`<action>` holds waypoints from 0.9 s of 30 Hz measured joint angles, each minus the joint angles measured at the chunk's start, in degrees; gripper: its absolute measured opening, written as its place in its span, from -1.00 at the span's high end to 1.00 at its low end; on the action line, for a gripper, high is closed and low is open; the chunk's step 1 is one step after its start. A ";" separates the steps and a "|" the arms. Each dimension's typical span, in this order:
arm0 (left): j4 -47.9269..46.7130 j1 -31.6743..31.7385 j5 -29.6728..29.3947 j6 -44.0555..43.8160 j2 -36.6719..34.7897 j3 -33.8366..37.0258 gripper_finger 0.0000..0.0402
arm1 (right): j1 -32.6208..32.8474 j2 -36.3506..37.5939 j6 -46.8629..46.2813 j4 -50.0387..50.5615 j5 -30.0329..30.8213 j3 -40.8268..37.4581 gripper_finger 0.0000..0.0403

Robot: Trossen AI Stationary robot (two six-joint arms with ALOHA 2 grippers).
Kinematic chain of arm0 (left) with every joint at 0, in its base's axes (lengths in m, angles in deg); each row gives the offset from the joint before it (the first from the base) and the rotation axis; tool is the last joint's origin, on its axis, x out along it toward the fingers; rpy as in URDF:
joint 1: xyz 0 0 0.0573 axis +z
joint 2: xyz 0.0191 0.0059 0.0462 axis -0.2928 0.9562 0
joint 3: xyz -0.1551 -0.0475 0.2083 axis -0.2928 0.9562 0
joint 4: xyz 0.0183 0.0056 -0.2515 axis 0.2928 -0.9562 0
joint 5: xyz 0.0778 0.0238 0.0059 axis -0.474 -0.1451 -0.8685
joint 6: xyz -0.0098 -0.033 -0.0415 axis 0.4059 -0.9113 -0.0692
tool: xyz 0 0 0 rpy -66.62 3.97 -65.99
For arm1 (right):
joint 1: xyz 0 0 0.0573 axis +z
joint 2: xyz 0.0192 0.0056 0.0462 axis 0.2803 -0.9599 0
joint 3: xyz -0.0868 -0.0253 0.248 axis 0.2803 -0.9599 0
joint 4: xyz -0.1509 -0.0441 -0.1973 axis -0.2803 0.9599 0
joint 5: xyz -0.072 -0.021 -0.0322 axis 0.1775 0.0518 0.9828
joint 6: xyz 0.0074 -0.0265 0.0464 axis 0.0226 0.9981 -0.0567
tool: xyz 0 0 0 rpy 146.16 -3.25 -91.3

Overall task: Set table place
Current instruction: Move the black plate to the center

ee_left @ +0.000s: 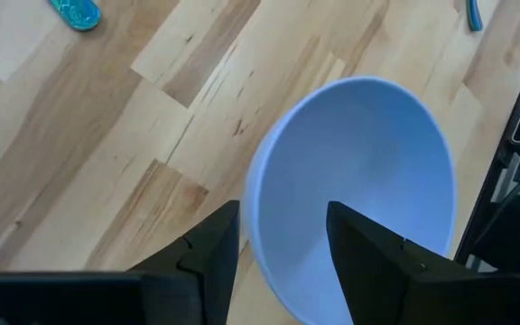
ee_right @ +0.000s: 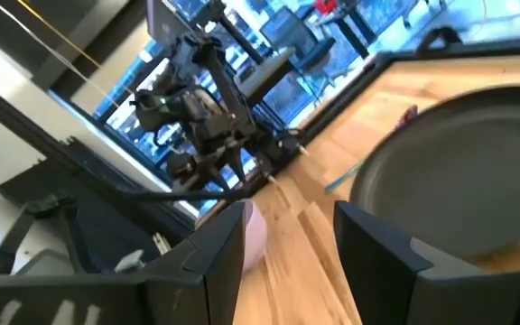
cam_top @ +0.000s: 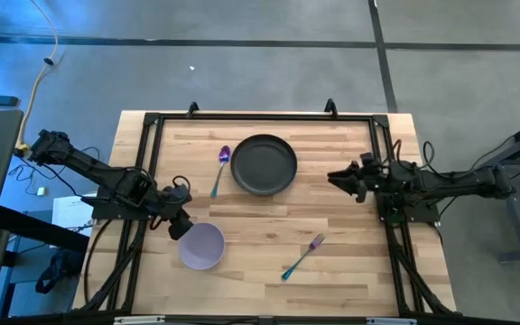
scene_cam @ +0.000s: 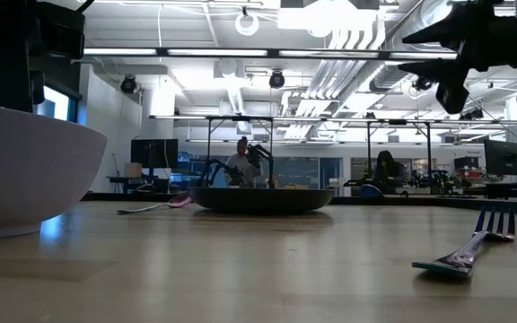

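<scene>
The lavender bowl [cam_top: 201, 246] stands upright on its base at the table's near left; in the low view the bowl [scene_cam: 25, 170] is large at the left. My left gripper [cam_top: 181, 227] is open at the bowl's left rim, slanting down. One finger [ee_left: 208, 248] is outside the rim [ee_left: 253, 212] and one finger [ee_left: 368, 248] is over the hollow; I see no touch. The dark grey plate [cam_top: 264, 164] lies flat at the far middle, with the spoon [cam_top: 221, 168] to its left. The teal-handled fork [cam_top: 303, 255] lies near the front. My right gripper [cam_top: 339, 178] hovers open and level, right of the plate.
A black frame [cam_top: 260, 116] edges the light wooden table [cam_top: 350, 271], with bare wood between bowl, fork and plate. The right wrist view looks across the plate [ee_right: 459, 181] to the left arm [ee_right: 206, 126]. People sit in the room behind [scene_cam: 240, 166].
</scene>
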 joint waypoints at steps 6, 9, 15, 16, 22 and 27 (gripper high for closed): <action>0.00 0.01 -0.12 -0.02 0.00 0.00 0.22 | 0.12 -0.20 1.35 -1.13 0.77 0.00 0.19; 0.00 0.01 -0.12 -0.01 0.00 0.00 0.22 | 0.12 -0.20 1.38 -1.08 1.10 -0.02 0.19; -1.62 -0.01 0.37 -0.04 0.00 0.00 0.22 | 0.12 -1.08 -3.47 -0.19 4.98 0.00 0.19; -1.95 -0.01 0.40 -0.03 0.00 0.00 0.22 | 0.12 -1.52 -4.55 -0.19 5.96 0.00 0.19; -2.56 -0.01 0.21 0.03 -0.02 0.00 0.22 | 0.12 -5.96 -11.65 -0.07 12.25 0.00 0.21; -2.86 0.01 -1.28 0.43 -0.02 0.00 0.22 | -0.23 -10.56 -17.37 -0.10 15.01 -0.01 0.32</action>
